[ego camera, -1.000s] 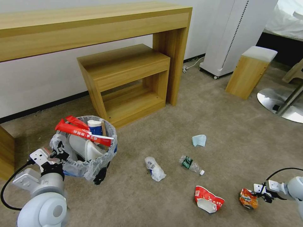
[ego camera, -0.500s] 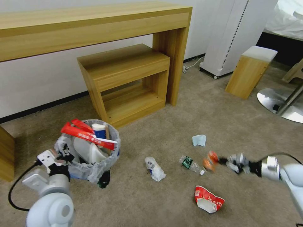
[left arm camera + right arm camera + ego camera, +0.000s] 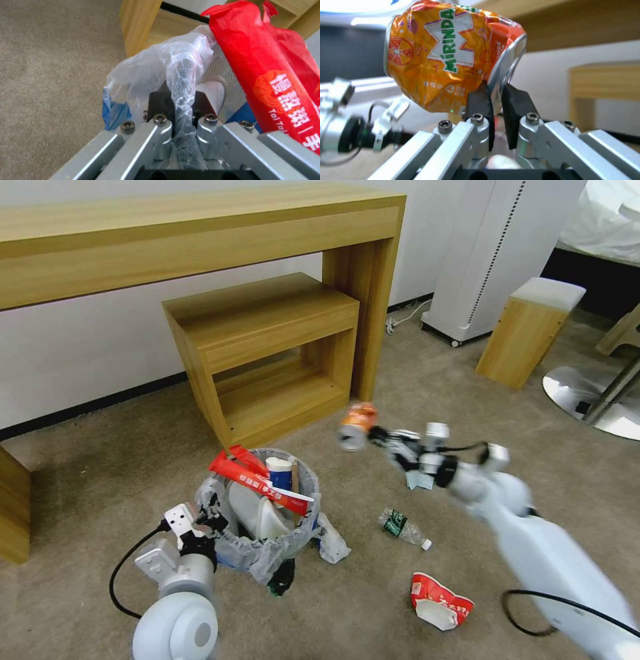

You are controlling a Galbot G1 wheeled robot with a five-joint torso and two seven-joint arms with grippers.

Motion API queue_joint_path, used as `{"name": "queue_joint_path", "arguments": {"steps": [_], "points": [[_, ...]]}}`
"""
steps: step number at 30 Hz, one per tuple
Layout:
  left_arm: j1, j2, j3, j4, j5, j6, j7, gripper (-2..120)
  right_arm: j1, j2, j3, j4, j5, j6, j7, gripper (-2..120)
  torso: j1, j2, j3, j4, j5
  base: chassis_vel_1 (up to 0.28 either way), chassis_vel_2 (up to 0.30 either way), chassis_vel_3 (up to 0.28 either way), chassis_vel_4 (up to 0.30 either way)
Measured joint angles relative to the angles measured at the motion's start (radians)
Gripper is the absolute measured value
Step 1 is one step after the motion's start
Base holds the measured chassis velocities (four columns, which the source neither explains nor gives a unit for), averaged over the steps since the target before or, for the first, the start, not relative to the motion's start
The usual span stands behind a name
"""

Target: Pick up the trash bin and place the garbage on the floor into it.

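The grey mesh trash bin (image 3: 280,553), lined with a crinkled clear bag, hangs just above the beige floor (image 3: 100,473). My left gripper (image 3: 208,511) is shut on its rim, and the bag (image 3: 181,75) shows pinched between the pads. A red wrapper (image 3: 261,485), a blue-white cup (image 3: 280,473) and white slippers (image 3: 257,513) stick out of the bin. My right gripper (image 3: 378,435) is shut on the rim of a crushed orange can (image 3: 357,425), held in the air up and to the right of the bin. The can (image 3: 446,57) is dented. On the floor lie a white bag (image 3: 333,543), a green-labelled bottle (image 3: 402,527), a red-white cup (image 3: 440,600) and a blue mask (image 3: 419,481), half behind my right arm.
A long wooden desk (image 3: 200,227) with a low shelf unit (image 3: 267,347) stands along the wall behind the bin. A white appliance (image 3: 493,253), a wooden stool (image 3: 530,330) and a metal chair base (image 3: 590,393) stand at the right. My left arm's cable (image 3: 123,580) loops over the carpet.
My left arm has carried the bin to the right, up against the white bag. My right arm has lifted the orange can off the floor and swung it up and left towards the bin.
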Motion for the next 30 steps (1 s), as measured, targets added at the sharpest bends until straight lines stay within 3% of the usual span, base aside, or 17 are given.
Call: {"name": "queue_joint_path", "arguments": {"steps": [6, 10, 20, 28, 30], "points": [[-0.004, 0.006, 0.000, -0.002, -0.009, 0.000, 0.000, 3, 0.094, 0.056, -0.165, -0.054, -0.111, 0.047, 0.037, 6, 0.000, 0.000, 0.000, -0.0006, 0.0002, 0.000, 0.000, 0.000, 0.000], [-0.008, 0.008, 0.004, -0.010, -0.010, 0.000, 0.000, 3, 0.137, 0.101, -0.219, -0.075, -0.120, 0.053, 0.050, 6, 0.000, 0.000, 0.000, -0.0004, 0.0001, 0.000, 0.000, 0.000, 0.000], [-0.005, 0.015, 0.000, -0.030, -0.017, 0.000, 0.000, 3, 0.175, 0.117, -0.267, -0.084, -0.185, 0.045, 0.054, 7, 0.000, 0.000, 0.000, -0.0005, 0.0004, 0.000, 0.000, 0.000, 0.000], [0.009, 0.020, -0.006, -0.048, -0.018, 0.001, -0.001, 3, 0.174, 0.089, -0.254, -0.070, -0.195, 0.037, 0.071, 32, 0.000, 0.000, 0.000, -0.0005, 0.0005, 0.000, 0.000, 0.000, 0.000], [0.011, 0.022, -0.010, -0.052, -0.017, 0.002, -0.001, 3, 0.171, 0.074, -0.242, -0.056, -0.191, 0.037, 0.071, 44, 0.000, 0.000, 0.000, -0.0004, 0.0005, 0.000, 0.000, 0.000, 0.000]]}}
